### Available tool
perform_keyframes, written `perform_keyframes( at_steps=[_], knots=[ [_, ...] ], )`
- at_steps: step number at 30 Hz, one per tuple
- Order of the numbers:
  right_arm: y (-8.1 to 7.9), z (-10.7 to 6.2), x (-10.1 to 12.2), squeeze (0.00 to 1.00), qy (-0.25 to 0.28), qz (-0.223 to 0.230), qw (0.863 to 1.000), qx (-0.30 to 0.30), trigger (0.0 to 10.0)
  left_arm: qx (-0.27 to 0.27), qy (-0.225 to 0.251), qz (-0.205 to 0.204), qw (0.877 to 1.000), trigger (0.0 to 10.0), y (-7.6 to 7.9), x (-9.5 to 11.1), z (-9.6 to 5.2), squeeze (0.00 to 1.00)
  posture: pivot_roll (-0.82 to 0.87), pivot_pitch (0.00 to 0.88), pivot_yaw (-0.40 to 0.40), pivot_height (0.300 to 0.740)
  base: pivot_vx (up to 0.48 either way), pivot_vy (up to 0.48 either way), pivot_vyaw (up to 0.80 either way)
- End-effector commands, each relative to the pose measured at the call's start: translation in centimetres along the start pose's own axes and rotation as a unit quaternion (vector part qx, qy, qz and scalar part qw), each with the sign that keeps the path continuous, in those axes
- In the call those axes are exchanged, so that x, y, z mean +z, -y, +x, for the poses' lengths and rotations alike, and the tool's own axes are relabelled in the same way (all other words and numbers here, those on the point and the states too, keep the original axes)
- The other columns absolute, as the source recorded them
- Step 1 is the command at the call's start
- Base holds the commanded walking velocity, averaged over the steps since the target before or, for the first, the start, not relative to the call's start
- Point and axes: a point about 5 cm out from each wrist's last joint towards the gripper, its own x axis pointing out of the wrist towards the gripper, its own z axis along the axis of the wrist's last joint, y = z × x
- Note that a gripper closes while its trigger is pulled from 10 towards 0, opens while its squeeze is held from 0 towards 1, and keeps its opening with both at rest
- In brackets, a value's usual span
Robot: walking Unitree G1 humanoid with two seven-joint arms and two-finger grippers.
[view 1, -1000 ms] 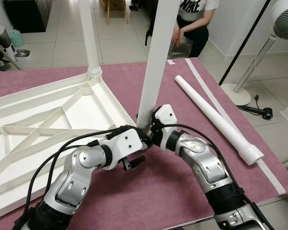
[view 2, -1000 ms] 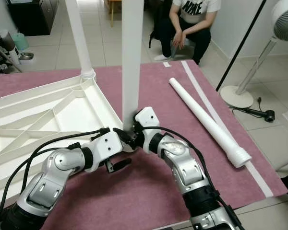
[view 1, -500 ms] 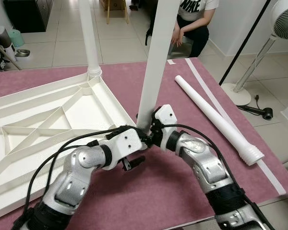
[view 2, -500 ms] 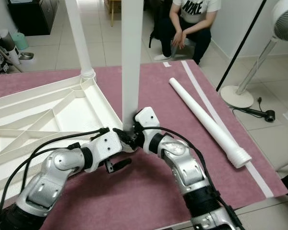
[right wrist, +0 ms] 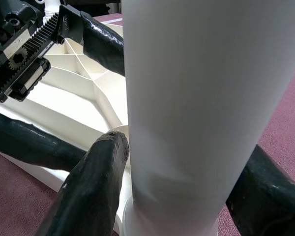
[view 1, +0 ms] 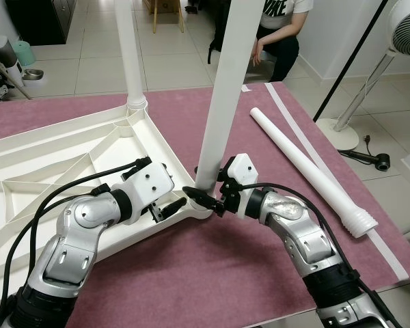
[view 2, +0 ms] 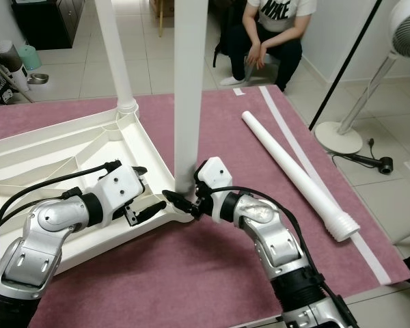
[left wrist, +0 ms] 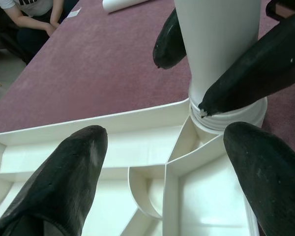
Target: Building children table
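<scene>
The step in hand is fixing a leg into a corner of the white table top (view 1: 68, 160), which lies upside down on the purple cloth (view 1: 212, 273) with its ribs facing up. The upright table leg (view 1: 219, 102) stands in the corner socket nearest the robot, and the right gripper (view 1: 206, 196) has its two black fingers closed around the base of this leg — the right wrist view shows one finger on each side of the tube. The left gripper (view 1: 172, 205) rests just beside, over the rim of the top, with its fingers spread and holding nothing. Another leg (view 1: 126, 48) already stands in the far corner, and a loose table leg (view 1: 307, 171) lies on the cloth to the right, well apart. A person (view 2: 273, 34) sits behind the table. I judge the next move calls for turning the leg until it sits tight — the left gripper should steady the top.
</scene>
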Motion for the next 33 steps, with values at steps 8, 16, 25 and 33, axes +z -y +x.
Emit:
perform_keyframes(
  at_steps=[8,16,25,33],
  knots=[
    [-0.2,-1.3,-0.1,0.00,0.002,-0.002,1.000,0.012,10.0,-0.037,-0.016,-0.056,0.998,10.0,0.9,-2.2,-1.5,0.00,0.09,0.000,0.000,0.740,0.000,0.000,0.00],
    [0.0,-1.7,-0.4,0.00,0.023,0.010,0.998,-0.050,10.0,-0.023,-0.031,-0.085,0.996,10.0,1.4,-3.4,-1.9,0.00,0.09,0.000,0.063,0.740,0.000,0.000,0.00],
    [0.0,-1.7,-0.4,0.00,0.023,0.010,0.998,-0.050,10.0,-0.023,-0.031,-0.085,0.996,10.0,1.4,-3.4,-1.9,0.00,0.09,0.000,0.063,0.740,0.000,0.000,0.00],
    [0.0,-1.7,-0.4,0.00,0.023,0.010,0.998,-0.050,10.0,-0.023,-0.031,-0.085,0.996,10.0,1.4,-3.4,-1.9,0.00,0.09,0.000,0.063,0.740,0.000,0.000,0.00]
  ],
)
